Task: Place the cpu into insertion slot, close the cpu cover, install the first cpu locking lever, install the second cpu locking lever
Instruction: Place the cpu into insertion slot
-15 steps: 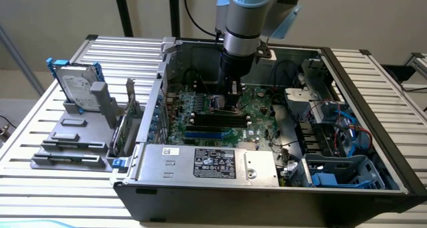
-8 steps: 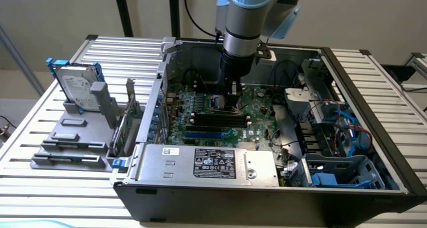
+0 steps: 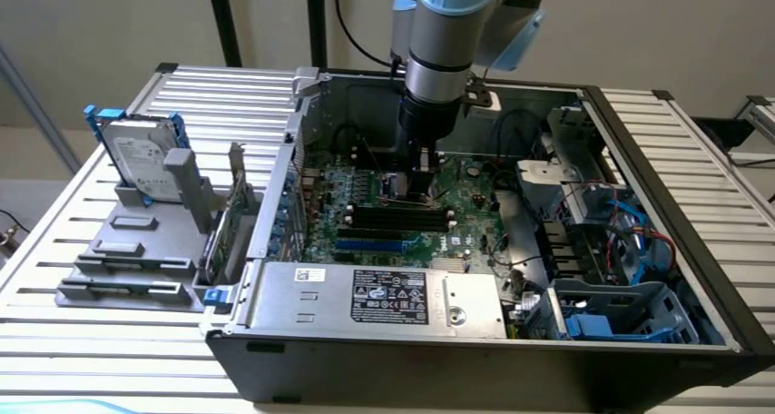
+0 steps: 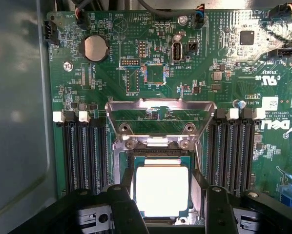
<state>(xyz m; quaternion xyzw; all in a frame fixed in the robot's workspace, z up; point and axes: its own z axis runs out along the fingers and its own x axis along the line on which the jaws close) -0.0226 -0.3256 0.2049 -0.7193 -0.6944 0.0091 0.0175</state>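
The pincer stands partly open and grips the cpu by its two edges. Its fingers flank the cpu, a square chip with a pale, glossy metal face, lying flat in the insertion slot. Just beyond it, the cpu cover stands raised, not yet closed.

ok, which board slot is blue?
The slot closest to the silver power supply; the long memory slots just behind it are black.
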